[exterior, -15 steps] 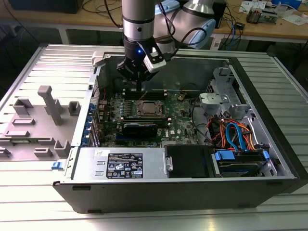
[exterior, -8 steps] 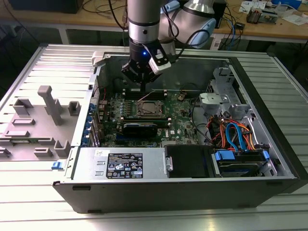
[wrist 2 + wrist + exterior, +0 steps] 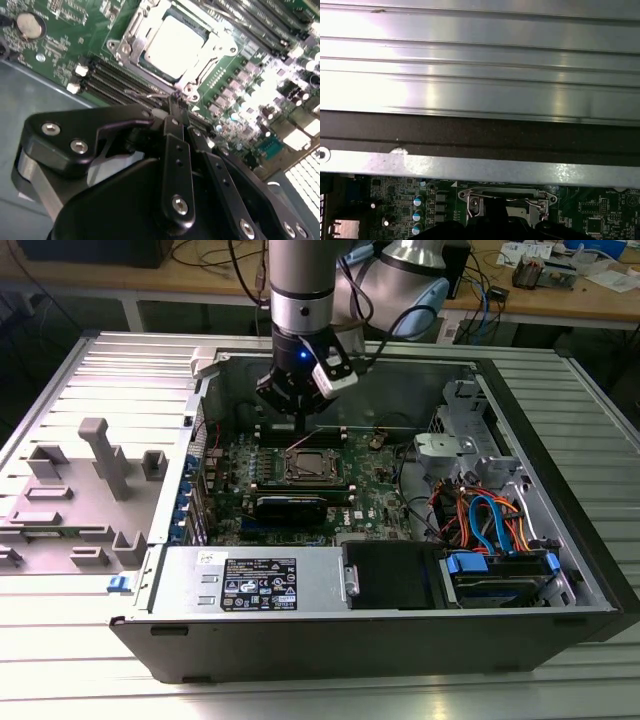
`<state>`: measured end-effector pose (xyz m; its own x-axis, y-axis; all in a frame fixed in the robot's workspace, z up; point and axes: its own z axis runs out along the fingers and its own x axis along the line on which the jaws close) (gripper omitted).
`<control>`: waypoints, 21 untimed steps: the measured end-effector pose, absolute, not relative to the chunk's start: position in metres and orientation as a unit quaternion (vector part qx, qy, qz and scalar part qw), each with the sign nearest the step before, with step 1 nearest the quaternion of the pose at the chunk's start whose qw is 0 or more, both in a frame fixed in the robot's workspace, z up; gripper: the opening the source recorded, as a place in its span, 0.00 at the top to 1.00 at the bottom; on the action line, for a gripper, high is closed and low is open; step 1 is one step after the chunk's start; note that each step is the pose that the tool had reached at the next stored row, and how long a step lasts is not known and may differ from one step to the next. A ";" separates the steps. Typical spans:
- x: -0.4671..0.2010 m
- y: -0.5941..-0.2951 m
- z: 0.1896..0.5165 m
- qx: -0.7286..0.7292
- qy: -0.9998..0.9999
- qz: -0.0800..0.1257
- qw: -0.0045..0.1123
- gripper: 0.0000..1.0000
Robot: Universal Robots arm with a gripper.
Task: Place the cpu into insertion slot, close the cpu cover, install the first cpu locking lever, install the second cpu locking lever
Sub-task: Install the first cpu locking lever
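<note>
Claw at the socket's lever edge, cpu seated under its cover.

The claw (image 3: 175,107) stood clenched, tips together on a thin wire locking lever (image 3: 150,94) just beside the insertion slot (image 3: 312,466), judged positioned there to work that lever. Within the slot, the cpu (image 3: 176,44) lay flat, its silvery top bright and square, framed by the lowered cpu cover (image 3: 220,50).

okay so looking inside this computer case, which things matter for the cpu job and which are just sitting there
Part of the job:
- cpu, seated in the insertion slot
- cpu cover, lying closed over it
- gripper, right beside the socket by a thin wire locking lever

Just lying about:
- memory slots
- coin battery
- orange and blue cables
- grey plastic fixture outside the case
</note>
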<state>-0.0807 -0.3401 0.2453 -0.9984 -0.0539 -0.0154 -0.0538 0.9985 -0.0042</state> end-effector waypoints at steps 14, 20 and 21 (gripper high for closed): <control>-0.076 -0.340 0.242 -0.020 1.000 -0.004 0.008 0.89; -0.074 -0.340 0.237 -0.010 1.000 -0.003 0.008 0.89; -0.073 -0.340 0.237 -0.007 1.000 -0.003 0.008 0.89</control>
